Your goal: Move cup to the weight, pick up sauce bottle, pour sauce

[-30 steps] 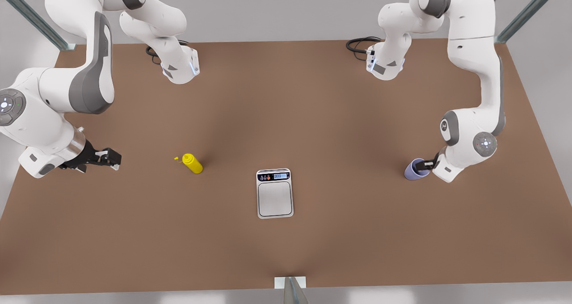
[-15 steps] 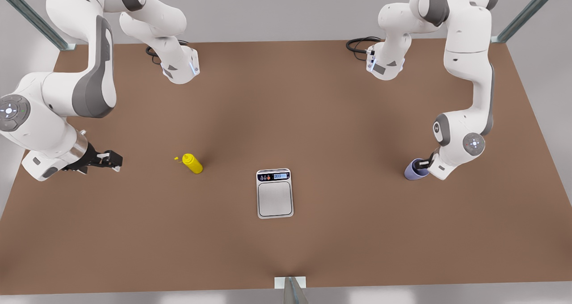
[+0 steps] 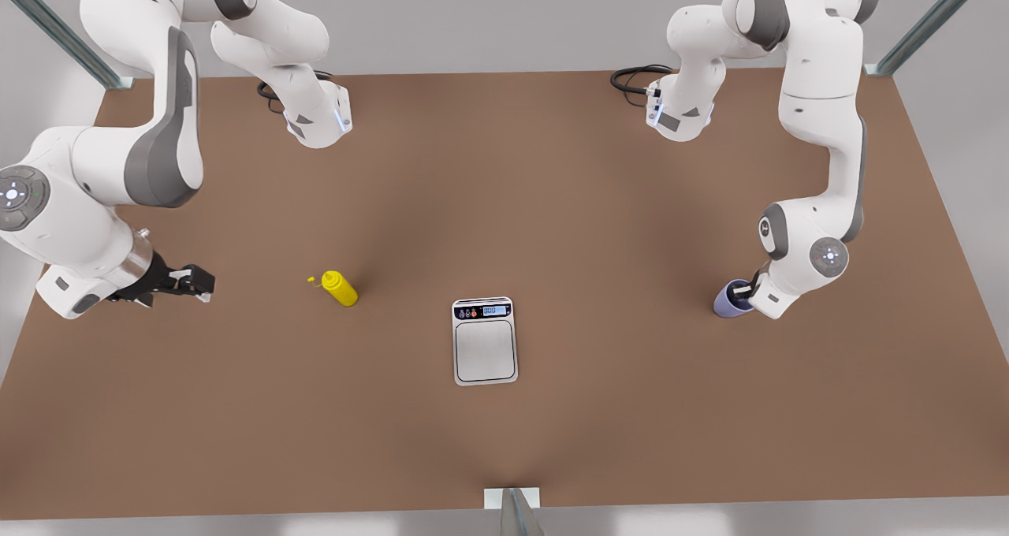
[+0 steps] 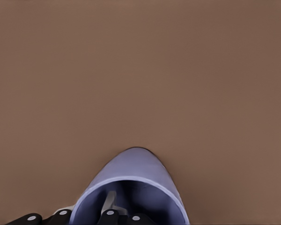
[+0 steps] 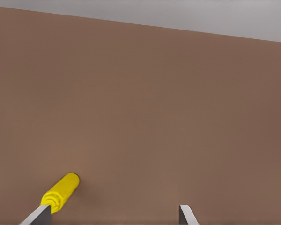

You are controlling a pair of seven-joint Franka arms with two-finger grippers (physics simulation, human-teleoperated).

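The lavender-blue cup stands upright on the table at the front view's right. My left gripper is at its rim, open. In the left wrist view one finger is inside the cup and the other outside its wall, so the left gripper straddles the rim. The yellow sauce bottle stands upright left of centre, nozzle pointing to the front view's left. My right gripper hovers open farther left, apart from the sauce bottle. The weight, a flat silver scale, lies between them near the front.
The brown table has its edges at the front view's left, right and near sides. Both arm bases with black cables sit at the back. A metal post foot stands at the middle of the near edge.
The left arm's wrist and forearm have shifted toward the front view's left and settled lower over the cup. The cup has not moved. The right gripper rose slightly.
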